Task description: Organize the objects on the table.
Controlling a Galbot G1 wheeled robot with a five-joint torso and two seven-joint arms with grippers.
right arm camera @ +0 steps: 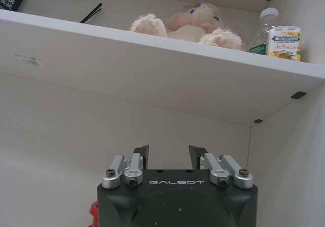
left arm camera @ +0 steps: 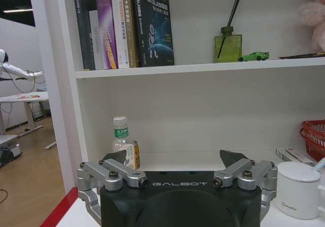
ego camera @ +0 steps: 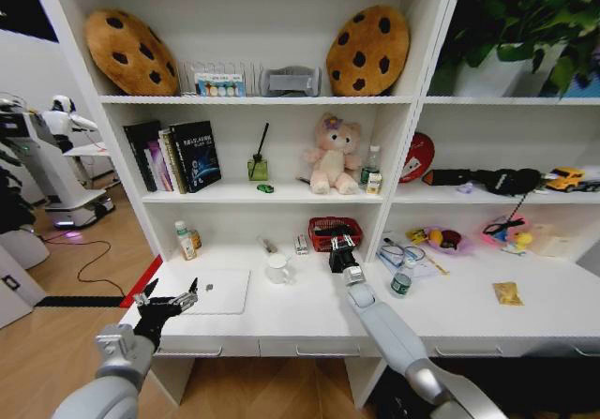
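Observation:
On the white table point(ego camera: 309, 321) the thin silver laptop point(ego camera: 217, 291) lies closed at the left. My left gripper point(ego camera: 171, 294) hovers open at the table's left front corner, just left of the laptop; in the left wrist view this gripper point(left arm camera: 173, 161) faces the shelving with nothing between its fingers. My right gripper point(ego camera: 342, 252) hangs above the middle of the table in front of a red basket point(ego camera: 333, 231), its fingers point(right arm camera: 143, 153) apart and empty. A small clear water bottle point(ego camera: 402, 278) stands to its right, with a flat yellow packet point(ego camera: 507, 293) farther right. A tiny green toy point(left arm camera: 254, 56) sits on the shelf.
A white mug point(ego camera: 277, 268) stands between laptop and basket. A capped bottle point(left arm camera: 121, 140) stands at the back left. Books point(ego camera: 173, 157), a green diffuser point(ego camera: 258, 166) and the pink teddy bear point(ego camera: 334, 155) fill the shelf above. More clutter lies at the back right of the desk.

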